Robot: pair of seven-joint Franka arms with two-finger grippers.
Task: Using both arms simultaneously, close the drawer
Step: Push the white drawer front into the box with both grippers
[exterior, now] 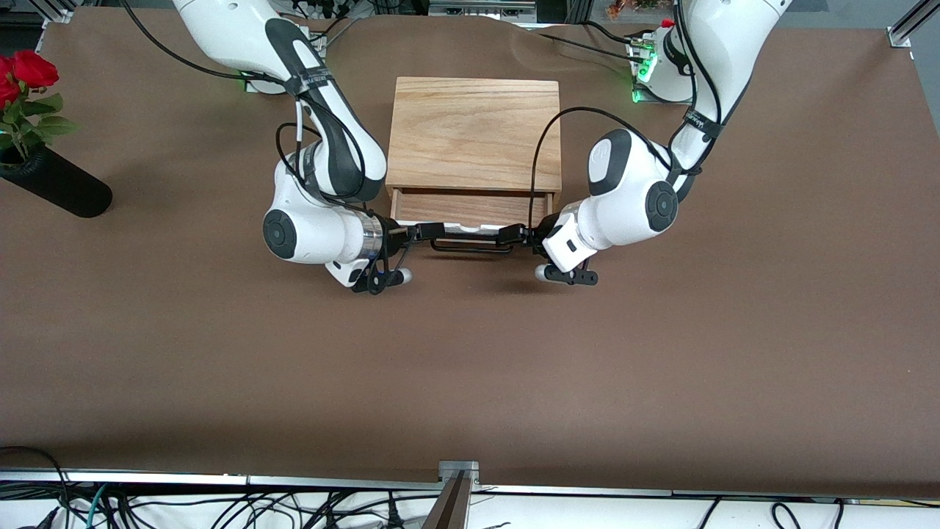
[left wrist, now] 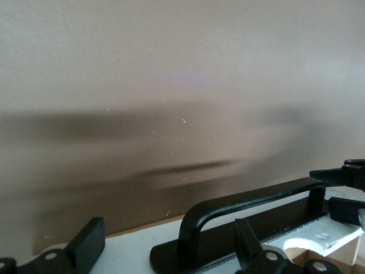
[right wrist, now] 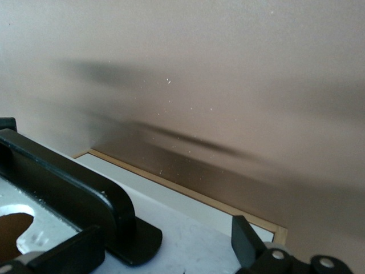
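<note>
The drawer point(exterior: 470, 208) stands a short way out of the light-oak box point(exterior: 474, 132); its white front panel point(exterior: 470, 228) and black wire handle point(exterior: 470, 248) face the front camera. My right gripper point(exterior: 429, 231) is open at the panel's end toward the right arm, and my left gripper point(exterior: 515, 235) is open at the other end. In the left wrist view the left gripper point(left wrist: 168, 251) spans the handle's point(left wrist: 251, 200) end post over the white panel point(left wrist: 122, 251). In the right wrist view the right gripper point(right wrist: 159, 251) spans the handle's point(right wrist: 68, 177) other end on the panel point(right wrist: 194, 231).
A black vase point(exterior: 59, 184) with red roses point(exterior: 26, 73) lies toward the right arm's end of the table. Brown table surface point(exterior: 470, 367) stretches from the drawer front to the front edge, where cables point(exterior: 220, 507) hang.
</note>
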